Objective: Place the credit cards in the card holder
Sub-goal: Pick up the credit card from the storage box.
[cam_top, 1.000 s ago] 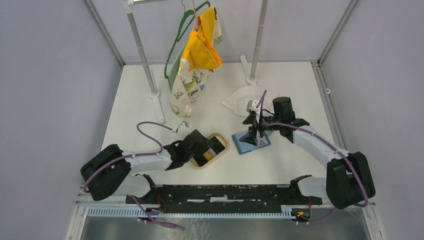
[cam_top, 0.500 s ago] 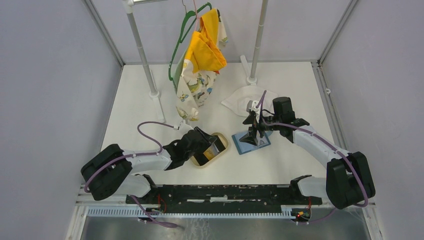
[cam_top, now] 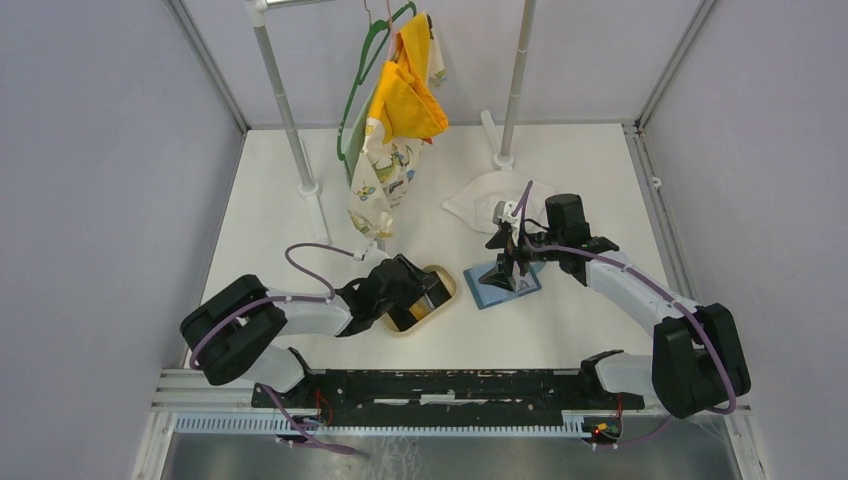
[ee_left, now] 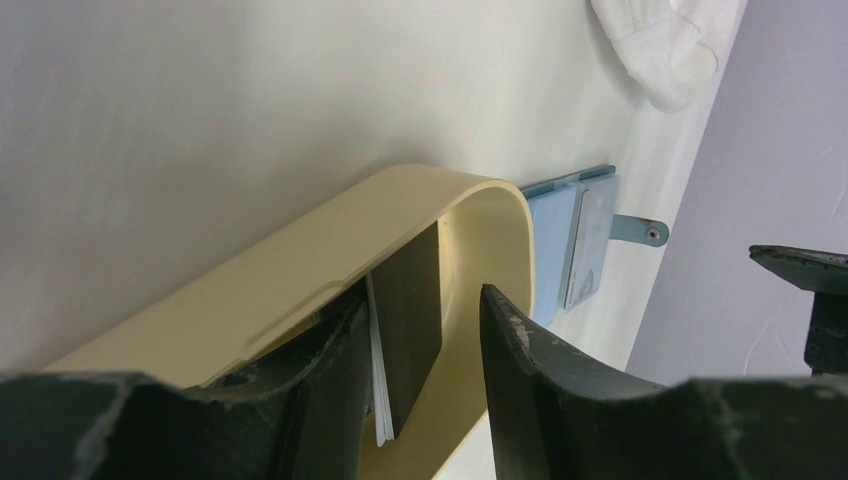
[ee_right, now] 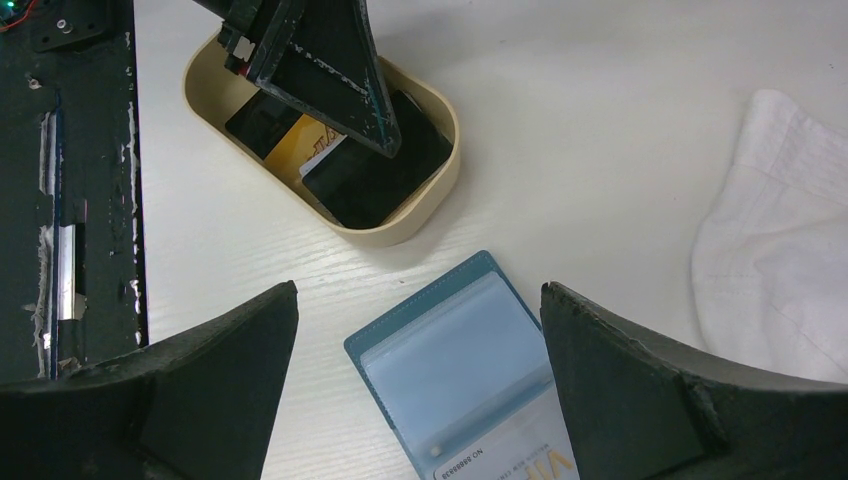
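The credit cards (ee_right: 375,175) lie in a tan oval tray (ee_right: 400,232), black ones with a gold card (ee_right: 300,140) between them. My left gripper (cam_top: 418,300) reaches down into the tray. In the left wrist view a black card (ee_left: 405,300) stands on edge against one finger, with a clear gap to the other, so this gripper (ee_left: 425,310) is open. The blue card holder (ee_right: 450,360) lies opened flat, clear sleeves up, with a pale card in the lower sleeve. My right gripper (ee_right: 420,380) hovers over it, wide open and empty.
A white cloth (cam_top: 490,200) lies behind the card holder (cam_top: 485,290). A clothes rack with two poles (cam_top: 285,100) stands at the back, with a yellow and patterned garment (cam_top: 395,130) on a green hanger. The tray (cam_top: 446,287) sits just left of the holder.
The left arm's elbow has shifted right and forward while its gripper stays in the tray. The hanging garment has swung slightly. The right arm has not moved.
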